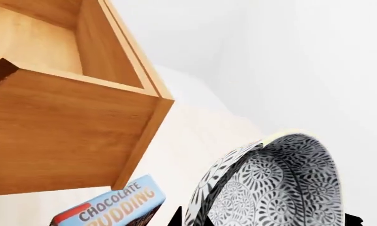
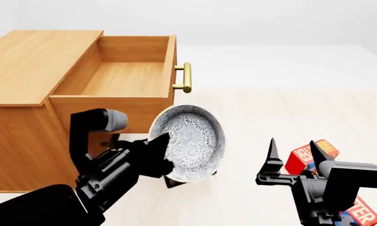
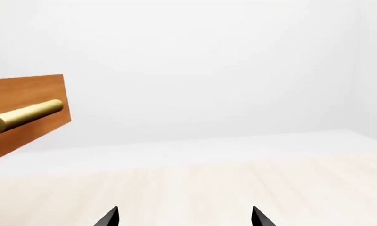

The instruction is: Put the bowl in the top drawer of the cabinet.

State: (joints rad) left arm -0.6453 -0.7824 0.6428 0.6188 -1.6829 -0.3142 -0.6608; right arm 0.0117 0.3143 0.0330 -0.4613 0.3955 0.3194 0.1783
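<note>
The bowl (image 2: 190,141), white with a fine grey speckled pattern, hangs tilted on its edge in front of the cabinet (image 2: 31,61), below the drawer's front corner. My left gripper (image 2: 160,151) is shut on its rim. In the left wrist view the bowl (image 1: 276,188) fills the lower corner, with the left gripper (image 1: 190,219) pinching its rim. The top drawer (image 2: 122,75) is pulled out and empty, its brass handle (image 2: 185,77) facing right. Its wooden box (image 1: 69,117) also shows in the left wrist view. My right gripper (image 2: 290,151) stands open and empty to the right of the bowl.
A chocolate pudding box (image 1: 113,206) lies on the pale floor under the bowl. Red boxes (image 2: 313,154) lie beside the right arm. In the right wrist view the right gripper (image 3: 185,219) faces open floor, with the drawer handle (image 3: 25,117) off to one side.
</note>
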